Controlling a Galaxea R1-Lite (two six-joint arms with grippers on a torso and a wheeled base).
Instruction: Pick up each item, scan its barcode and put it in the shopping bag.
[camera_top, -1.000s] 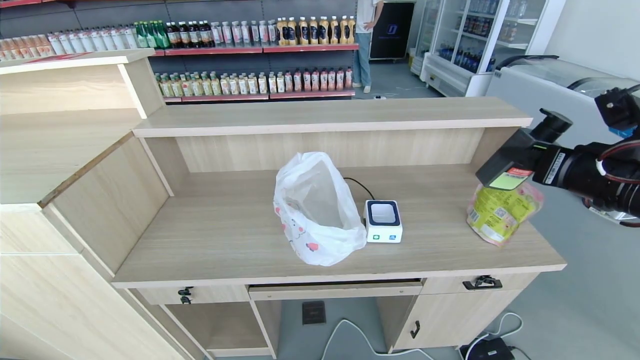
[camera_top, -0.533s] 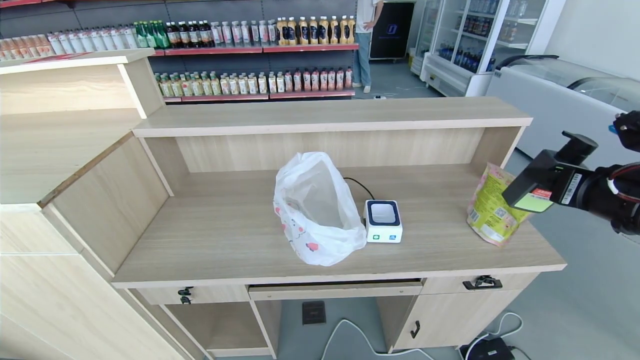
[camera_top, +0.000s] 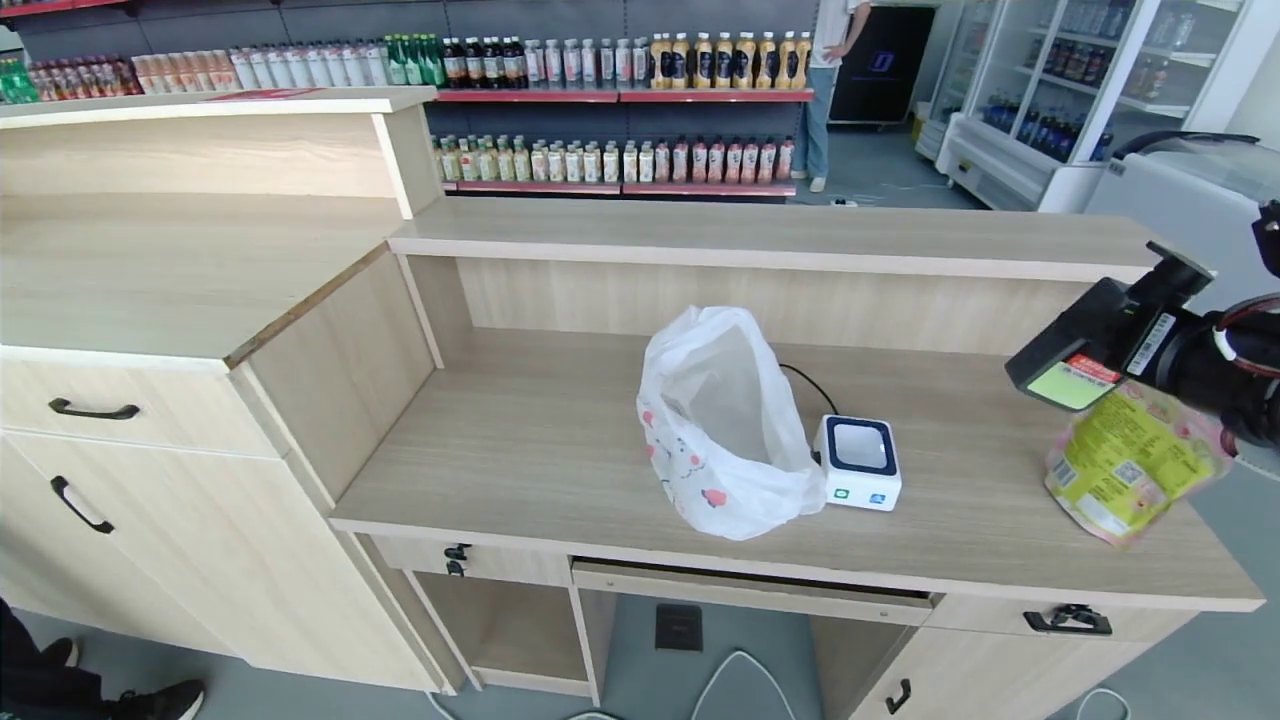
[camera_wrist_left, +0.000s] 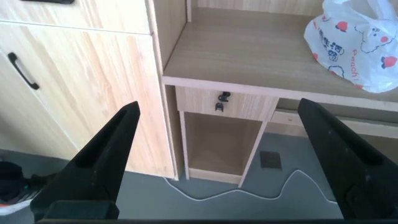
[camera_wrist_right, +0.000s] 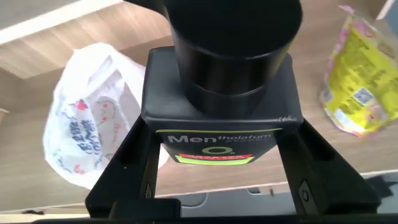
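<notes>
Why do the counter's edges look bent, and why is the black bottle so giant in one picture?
Head view: a wide lens seems to bow the straight edges of the counter, most near the sides. Right wrist view: the black bottle sits in the right hand right at the camera, so it looms. Left wrist view: the open left hand looks dark against bright wood.

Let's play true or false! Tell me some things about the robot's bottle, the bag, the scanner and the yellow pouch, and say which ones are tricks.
1. The right gripper holds a black bottle. True.
2. The scanner sits on the robot's left of the bag. False: it sits just to the bag's right.
3. The pouch is inside the bag. False: it is out on the counter, near its right end.
4. The left gripper is open and holds nothing. True.
</notes>
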